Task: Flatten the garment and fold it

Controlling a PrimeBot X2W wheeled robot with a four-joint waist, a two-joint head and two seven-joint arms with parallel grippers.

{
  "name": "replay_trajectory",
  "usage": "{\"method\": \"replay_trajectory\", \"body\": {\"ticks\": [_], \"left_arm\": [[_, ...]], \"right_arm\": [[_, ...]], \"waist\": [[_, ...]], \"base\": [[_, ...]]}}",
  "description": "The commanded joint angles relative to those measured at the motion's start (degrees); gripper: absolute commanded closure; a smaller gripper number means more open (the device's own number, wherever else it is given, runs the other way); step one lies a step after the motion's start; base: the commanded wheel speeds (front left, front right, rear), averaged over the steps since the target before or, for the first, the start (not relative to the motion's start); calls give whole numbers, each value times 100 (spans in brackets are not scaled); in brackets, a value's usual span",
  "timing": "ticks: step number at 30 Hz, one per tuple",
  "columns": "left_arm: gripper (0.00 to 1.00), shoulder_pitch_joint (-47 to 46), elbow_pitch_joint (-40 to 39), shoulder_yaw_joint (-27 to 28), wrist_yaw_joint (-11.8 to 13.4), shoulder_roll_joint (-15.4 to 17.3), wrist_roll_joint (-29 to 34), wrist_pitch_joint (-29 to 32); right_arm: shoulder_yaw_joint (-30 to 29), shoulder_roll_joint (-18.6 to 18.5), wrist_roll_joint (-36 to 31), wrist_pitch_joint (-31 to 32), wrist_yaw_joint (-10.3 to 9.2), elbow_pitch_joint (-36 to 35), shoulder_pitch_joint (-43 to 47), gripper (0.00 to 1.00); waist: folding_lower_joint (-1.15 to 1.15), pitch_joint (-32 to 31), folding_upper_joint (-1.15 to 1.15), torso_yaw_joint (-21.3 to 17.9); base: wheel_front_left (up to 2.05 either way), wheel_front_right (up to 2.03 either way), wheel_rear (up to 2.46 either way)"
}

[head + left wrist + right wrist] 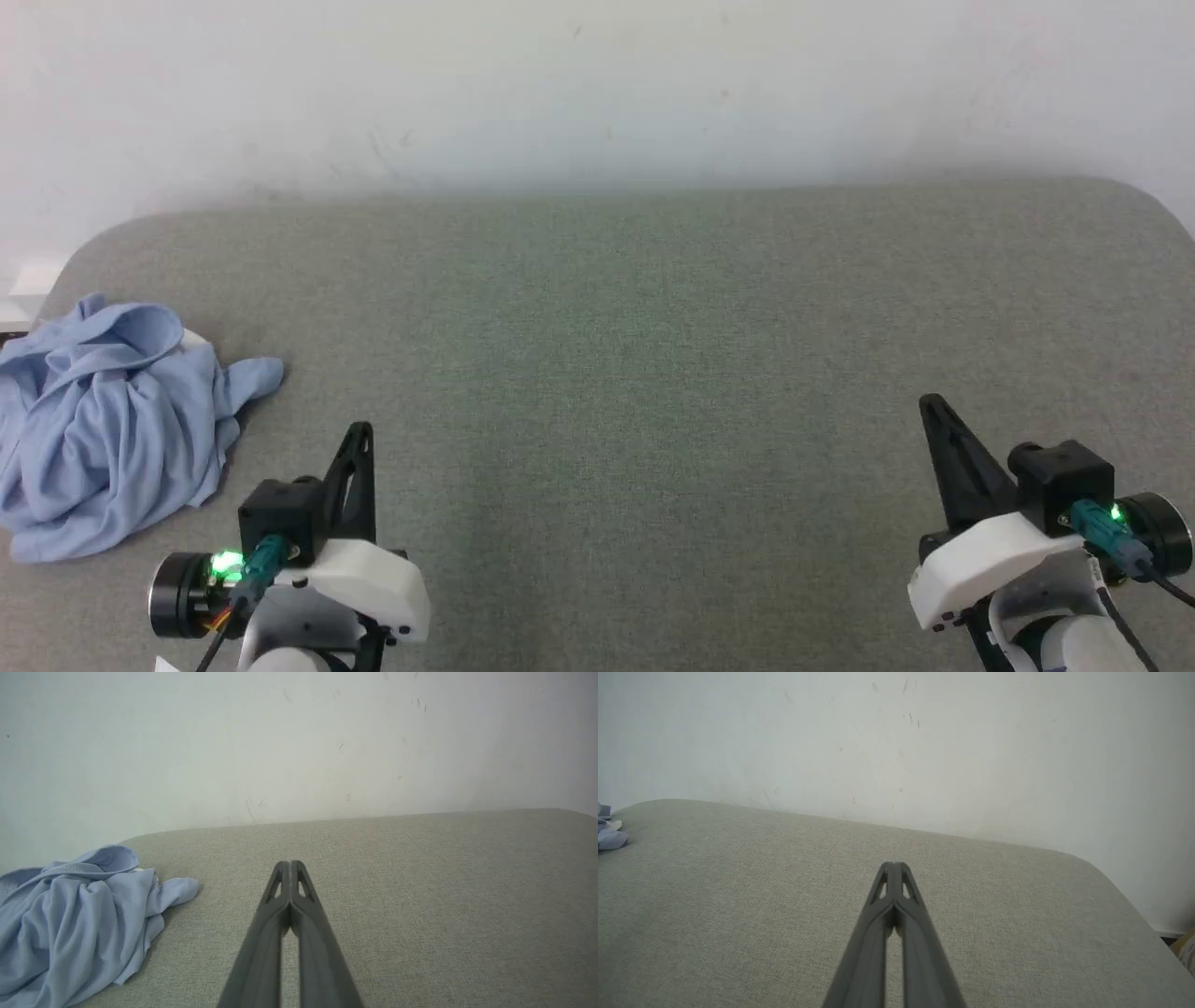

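The garment [112, 420] is a light blue shirt lying crumpled in a heap at the far left of the grey table [653, 355]. One sleeve sticks out to its right, and a bit of white collar peeks out near the top. My left gripper [359, 434] is shut and empty, just right of the heap and apart from it. The left wrist view has the heap [74, 924] to the left of my closed fingertips [290, 864]. At the lower right my right gripper [931, 403] hovers shut and empty; its wrist view catches a sliver of the garment [608, 833] at the left edge.
A pale wall [597, 84] runs behind the table's far edge. The table corners are rounded at the far left and far right. Wide bare felt lies between the two grippers.
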Motion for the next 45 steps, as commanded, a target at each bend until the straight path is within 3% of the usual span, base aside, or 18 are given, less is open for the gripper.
{"method": "replay_trajectory", "body": {"ticks": [1,21,22,34,45], "left_arm": [[100,29,-31,19,-47,-28,37,2],[100,29,-31,19,-47,-28,37,2],[0,0,0,0,-1,0,0,0],[0,-47,98,-55,71,1,-56,-90],[0,-70,188,-63,194,35,-137,-216]], "right_arm": [[-1,22,-54,4,-12,-38,82,100],[-1,22,-54,4,-12,-38,82,100],[0,0,1,0,0,0,0,0],[-34,-2,29,-67,-1,74,-29,0],[-56,1,61,-157,-2,150,-47,0]], "waist": [[0,0,0,0],[0,0,0,0],[0,0,0,0],[0,-2,0,56],[0,-24,0,383]], "base": [[0,0,0],[0,0,0],[0,0,0],[0,0,0],[0,0,0]]}}
